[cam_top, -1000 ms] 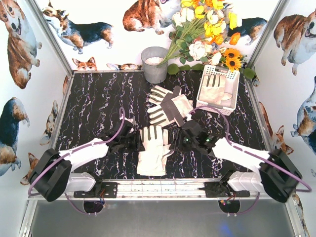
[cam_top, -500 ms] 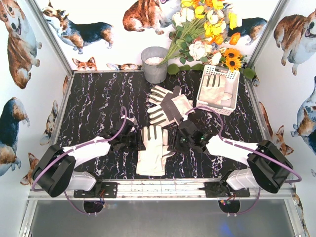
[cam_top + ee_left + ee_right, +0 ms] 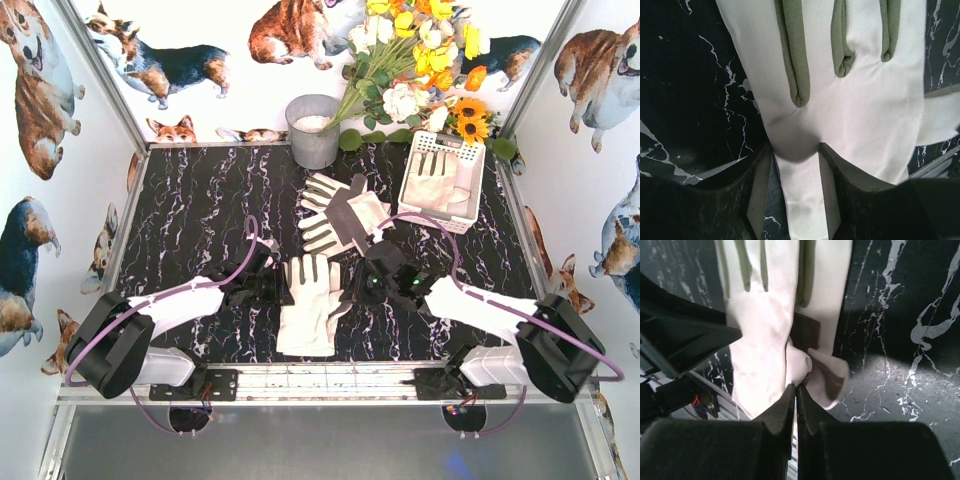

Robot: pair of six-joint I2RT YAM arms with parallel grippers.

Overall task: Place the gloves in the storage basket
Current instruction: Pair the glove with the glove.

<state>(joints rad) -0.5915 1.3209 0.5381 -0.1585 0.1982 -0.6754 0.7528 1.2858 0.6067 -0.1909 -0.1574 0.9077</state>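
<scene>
The step in hand, I judge, is to lift the cream-white fabric work glove [image 3: 308,310] lying flat near the front edge of the black marble-patterned table [image 3: 200,220]. To do it well both arms should rise together and evenly, so that the cloth hangs between them and slips from neither pinch; then it should be carried high over the two other pale gloves [image 3: 338,215] in the middle, toward the white perforated plastic storage basket [image 3: 470,165] at the far right, where one more glove [image 3: 432,185] already lies inside. The left gripper [image 3: 795,150] has its fingers at a narrow gap that the work glove's border fills, so it seems to hold the cloth; the right gripper [image 3: 796,389] is almost closed, pinching a bunched fold at the opposite border; the work glove lies thus directly between both grippers, touching each, and well apart from the storage basket.
</scene>
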